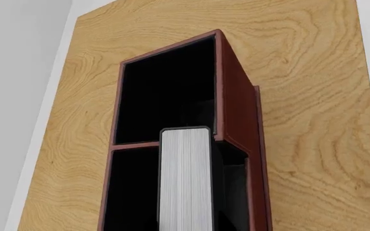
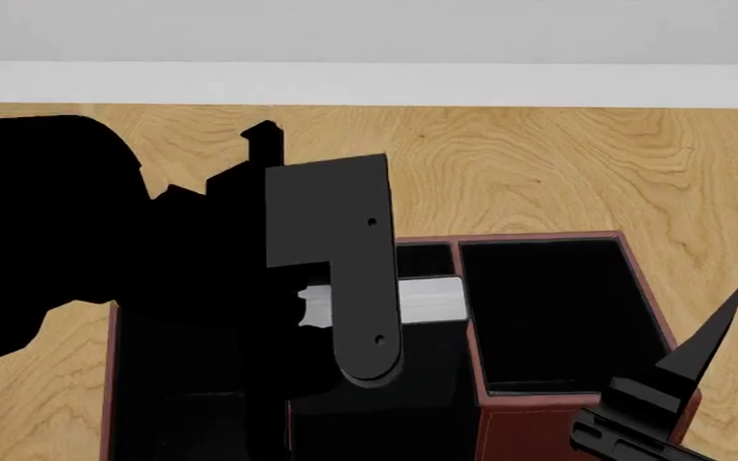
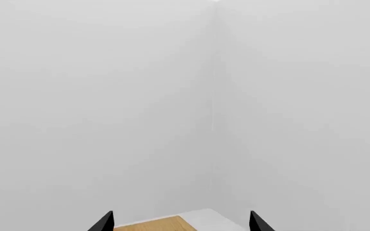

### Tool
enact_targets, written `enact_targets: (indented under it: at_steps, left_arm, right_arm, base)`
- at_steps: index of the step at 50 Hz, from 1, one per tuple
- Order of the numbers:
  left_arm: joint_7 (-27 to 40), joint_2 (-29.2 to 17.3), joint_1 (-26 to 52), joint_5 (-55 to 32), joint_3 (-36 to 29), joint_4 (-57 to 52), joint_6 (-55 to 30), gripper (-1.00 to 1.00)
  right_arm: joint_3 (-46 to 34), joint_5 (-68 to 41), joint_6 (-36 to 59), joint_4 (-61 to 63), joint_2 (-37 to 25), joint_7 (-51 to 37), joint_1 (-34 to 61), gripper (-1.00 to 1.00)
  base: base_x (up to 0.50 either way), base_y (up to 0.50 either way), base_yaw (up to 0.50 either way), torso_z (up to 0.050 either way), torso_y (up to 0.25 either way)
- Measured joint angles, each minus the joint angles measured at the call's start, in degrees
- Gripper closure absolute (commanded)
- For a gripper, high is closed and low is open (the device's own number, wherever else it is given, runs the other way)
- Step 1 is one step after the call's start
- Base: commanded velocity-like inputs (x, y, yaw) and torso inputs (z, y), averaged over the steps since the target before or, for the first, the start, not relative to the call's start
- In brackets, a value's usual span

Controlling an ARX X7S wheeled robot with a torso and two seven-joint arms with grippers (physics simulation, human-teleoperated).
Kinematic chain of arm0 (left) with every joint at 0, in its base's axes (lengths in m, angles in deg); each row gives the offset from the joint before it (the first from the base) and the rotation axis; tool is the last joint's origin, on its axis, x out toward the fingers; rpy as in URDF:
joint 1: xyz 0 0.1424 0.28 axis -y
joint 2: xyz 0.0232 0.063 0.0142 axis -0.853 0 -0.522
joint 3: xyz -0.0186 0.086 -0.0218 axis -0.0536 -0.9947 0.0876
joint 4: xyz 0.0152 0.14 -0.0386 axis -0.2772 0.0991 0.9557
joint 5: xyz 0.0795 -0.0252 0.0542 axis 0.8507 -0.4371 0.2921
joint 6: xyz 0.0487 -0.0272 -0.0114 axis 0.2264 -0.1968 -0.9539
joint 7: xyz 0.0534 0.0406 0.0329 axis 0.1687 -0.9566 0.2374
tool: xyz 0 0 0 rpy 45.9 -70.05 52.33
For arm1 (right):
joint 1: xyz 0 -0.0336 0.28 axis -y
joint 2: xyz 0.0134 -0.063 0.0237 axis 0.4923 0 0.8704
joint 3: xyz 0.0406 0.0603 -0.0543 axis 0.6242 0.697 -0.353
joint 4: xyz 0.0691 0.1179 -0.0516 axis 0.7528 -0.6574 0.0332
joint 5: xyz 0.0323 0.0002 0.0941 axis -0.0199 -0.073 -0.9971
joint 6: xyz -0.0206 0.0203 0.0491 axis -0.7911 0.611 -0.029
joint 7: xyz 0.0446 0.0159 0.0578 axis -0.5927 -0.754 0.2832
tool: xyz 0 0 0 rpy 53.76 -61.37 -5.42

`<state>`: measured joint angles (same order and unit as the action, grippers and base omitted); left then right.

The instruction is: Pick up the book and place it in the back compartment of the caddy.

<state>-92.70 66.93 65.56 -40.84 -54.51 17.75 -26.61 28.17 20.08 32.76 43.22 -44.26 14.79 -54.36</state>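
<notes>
One book (image 1: 185,178) stands over the caddy's (image 1: 236,101) cross divider (image 1: 135,145).

In the head view the left arm (image 2: 112,250) hides part of the caddy (image 2: 561,317) and all but a pale strip of the book (image 2: 427,300). The right end effector (image 3: 180,222) shows only two fingertips at the right wrist view's edge.
</notes>
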Motion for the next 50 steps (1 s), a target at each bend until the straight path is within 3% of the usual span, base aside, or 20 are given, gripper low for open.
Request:
enact_targets:
  at_steps: [50]
  left_arm:
    - [-1.3,1.4,-6.0,4.4,-4.2,6.6,8.0,1.0]
  right_arm:
    - [-1.1,0.7,2.4,0.0,-0.2,0.3,1.1,-1.0]
  base:
    - [0.0,0.0,0.0,0.0,0.001]
